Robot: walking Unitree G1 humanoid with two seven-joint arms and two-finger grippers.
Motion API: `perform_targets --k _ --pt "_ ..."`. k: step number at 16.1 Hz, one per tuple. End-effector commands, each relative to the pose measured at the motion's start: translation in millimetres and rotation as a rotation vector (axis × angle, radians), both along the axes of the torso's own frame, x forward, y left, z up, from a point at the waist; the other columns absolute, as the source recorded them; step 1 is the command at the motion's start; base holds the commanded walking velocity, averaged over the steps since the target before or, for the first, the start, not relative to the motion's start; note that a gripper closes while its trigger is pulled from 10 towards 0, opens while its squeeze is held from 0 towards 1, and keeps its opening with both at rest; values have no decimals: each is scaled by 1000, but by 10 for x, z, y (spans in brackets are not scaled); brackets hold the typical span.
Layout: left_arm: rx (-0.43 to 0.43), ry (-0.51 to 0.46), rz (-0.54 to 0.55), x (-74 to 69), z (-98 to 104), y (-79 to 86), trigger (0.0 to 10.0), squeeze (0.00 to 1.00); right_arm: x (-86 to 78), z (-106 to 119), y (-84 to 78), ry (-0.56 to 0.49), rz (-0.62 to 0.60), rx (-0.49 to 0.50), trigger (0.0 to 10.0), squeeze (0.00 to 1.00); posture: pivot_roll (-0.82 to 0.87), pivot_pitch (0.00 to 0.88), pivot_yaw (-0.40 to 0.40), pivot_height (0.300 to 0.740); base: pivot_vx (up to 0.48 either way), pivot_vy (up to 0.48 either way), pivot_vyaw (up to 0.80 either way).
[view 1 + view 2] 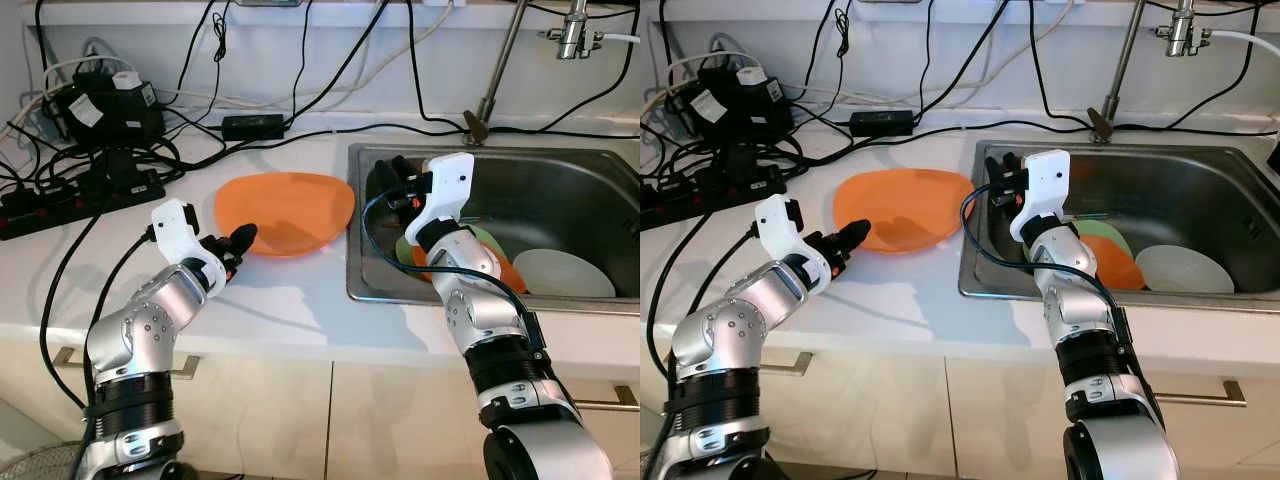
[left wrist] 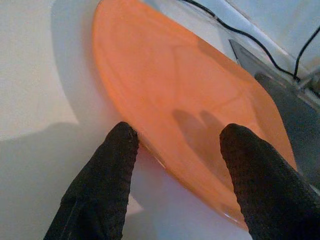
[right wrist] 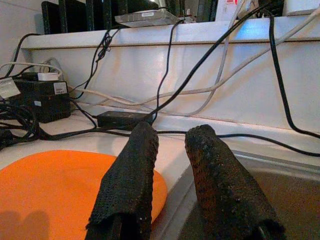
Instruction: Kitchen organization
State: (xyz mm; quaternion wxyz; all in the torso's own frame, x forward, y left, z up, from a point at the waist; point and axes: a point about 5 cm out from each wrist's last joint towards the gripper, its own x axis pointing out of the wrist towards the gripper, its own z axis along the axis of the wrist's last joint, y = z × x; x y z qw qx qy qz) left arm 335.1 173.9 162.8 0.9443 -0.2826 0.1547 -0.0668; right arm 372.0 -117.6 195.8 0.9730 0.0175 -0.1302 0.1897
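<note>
Hovering open-fingered, left gripper [image 2: 175, 145] at orange plate [image 1: 285, 212] rim by bench's sink edge; right gripper [image 3: 172, 145] empty, slightly parted over sink [image 1: 560, 175].

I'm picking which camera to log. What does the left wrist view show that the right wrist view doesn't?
Left wrist alone: the open left claw at the near rim of the orange plate, one finger over the plate and one over the counter. Right wrist alone: the right claw, fingers slightly apart, the black power brick and the cables along the wall. Both: the orange plate, the counter and the sink edge.
</note>
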Motion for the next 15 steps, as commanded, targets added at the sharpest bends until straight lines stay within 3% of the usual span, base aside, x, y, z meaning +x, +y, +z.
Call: perform_targets --k 1,6,7,11,12,15 --pt "-29 18 4 19 8 -17 10000 0 -8 27 9 -5 3 1 10000 0 57 0 50 740 0 0 0" --pt "-14 55 12 37 -6 -56 10000 0 -10 32 -2 -4 0 0 10000 0 55 0 46 740 0 0 0" --pt "-6 61 13 36 -13 -51 10000 1000 -10 29 -2 -3 -1 1 10000 0 55 0 46 740 0 0 0" --pt "9 66 8 55 -10 -86 10000 1000 -3 32 -3 -2 -4 -2 10000 0 58 0 43 740 0 0 0" --pt "15 72 4 67 -5 -101 10000 0 -3 37 0 -3 -3 -1 10000 0 57 0 42 740 0 0 0" --pt "24 86 3 86 -14 -113 10000 0 -4 41 -2 -5 -3 2 10000 0 54 0 46 740 0 0 0"
